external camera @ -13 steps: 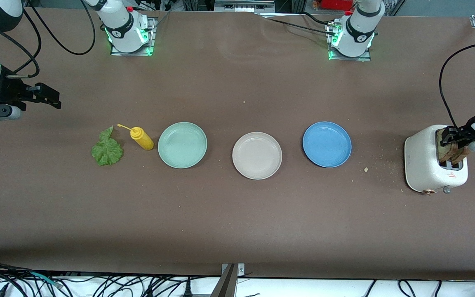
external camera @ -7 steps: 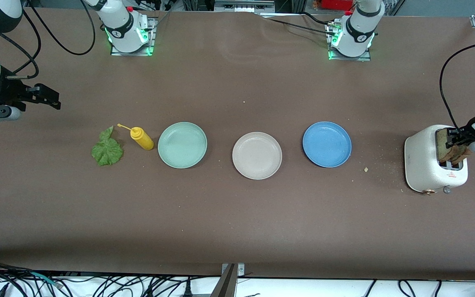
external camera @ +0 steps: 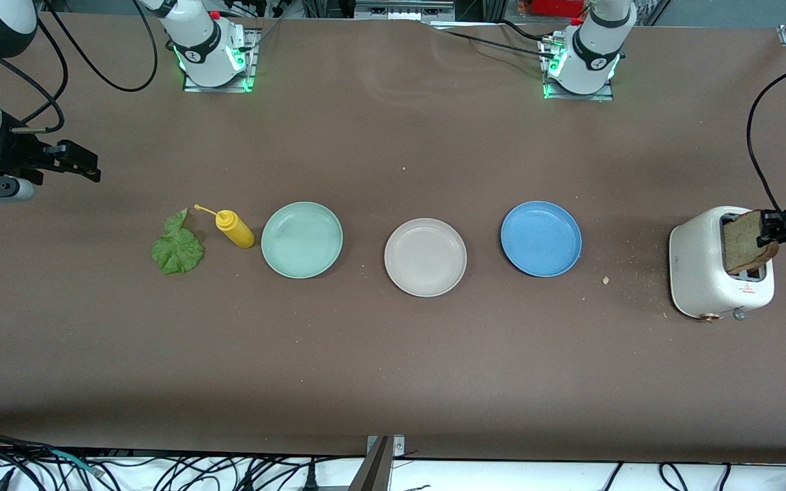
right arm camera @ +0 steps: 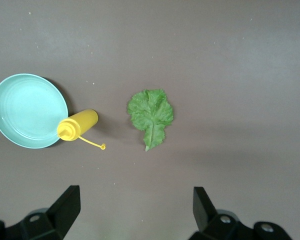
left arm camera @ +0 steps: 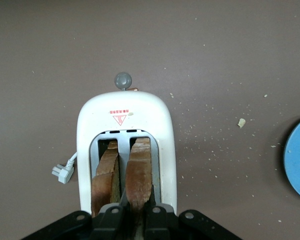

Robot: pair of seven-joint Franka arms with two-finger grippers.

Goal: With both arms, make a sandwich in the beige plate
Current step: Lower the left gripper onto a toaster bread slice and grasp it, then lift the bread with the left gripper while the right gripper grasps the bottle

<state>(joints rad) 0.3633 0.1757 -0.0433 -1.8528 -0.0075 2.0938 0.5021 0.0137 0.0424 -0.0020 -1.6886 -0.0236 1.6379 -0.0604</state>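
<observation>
The left gripper (external camera: 769, 230) is clenching a toasted bread slice (external camera: 746, 242) over the white toaster (external camera: 703, 273) at the left arm's end of the table; a second slice (left arm camera: 104, 180) is sitting in the other slot. The right gripper (right arm camera: 135, 212), fingers spread wide, is waiting above the lettuce leaf (external camera: 176, 249). The beige plate (external camera: 425, 257) is lying between the mint green plate (external camera: 301, 239) and the blue plate (external camera: 541, 238).

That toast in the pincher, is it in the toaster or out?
Partly out: the bread slice stands well above the toaster, its bottom at the slot, gripped by the left gripper.
</observation>
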